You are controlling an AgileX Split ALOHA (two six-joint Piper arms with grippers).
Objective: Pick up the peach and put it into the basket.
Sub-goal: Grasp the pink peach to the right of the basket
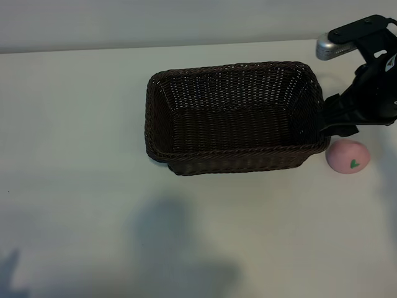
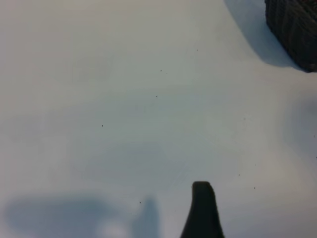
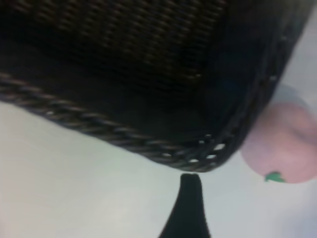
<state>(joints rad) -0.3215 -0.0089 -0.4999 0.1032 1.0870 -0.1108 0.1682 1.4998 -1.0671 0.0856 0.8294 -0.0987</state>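
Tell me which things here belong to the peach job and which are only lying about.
Belongs to the job:
- peach, on the table beside the basket's corner
- basket, nothing inside
- right gripper, jaws open, above the basket's end beside the peach

Only there:
- white table
- left gripper, over bare table

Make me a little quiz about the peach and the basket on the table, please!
1. True or false: the peach is inside the basket.
2. Which arm's gripper is nearest the peach? A) left B) right
3. Fill the gap: the mark on the peach is coloured ____.

Key:
1. False: it lies on the table, just outside the basket's corner.
2. B: the right gripper hangs above the basket's end beside the peach, holding nothing; the left gripper is over bare table.
3. Green.
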